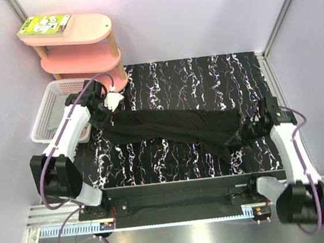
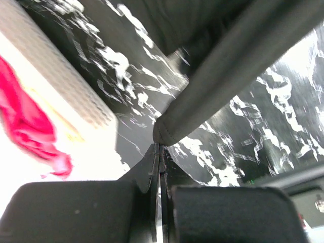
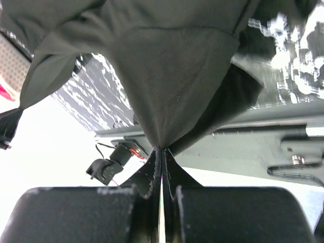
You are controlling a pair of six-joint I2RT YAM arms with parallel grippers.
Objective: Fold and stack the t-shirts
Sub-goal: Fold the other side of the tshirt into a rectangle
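A black t-shirt (image 1: 174, 129) hangs stretched as a long band between my two grippers, above the marbled black table (image 1: 192, 77). At the band's left end my left gripper (image 1: 99, 117) is shut on the cloth; in the left wrist view its jaws (image 2: 160, 147) pinch a hemmed corner of the shirt (image 2: 212, 81). My right gripper (image 1: 248, 128) is shut on the right end, and the cloth (image 3: 172, 66) fans out from its closed tips (image 3: 162, 149). A red t-shirt (image 2: 28, 121) lies in the white basket (image 1: 48, 110) at the left. No print shows on the black shirt.
A pink three-tier shelf (image 1: 79, 49) stands at the back left with a green book (image 1: 44, 24) on top. The white lattice basket sits just left of the table, close under my left arm. A metal rail (image 1: 180, 186) runs along the near table edge.
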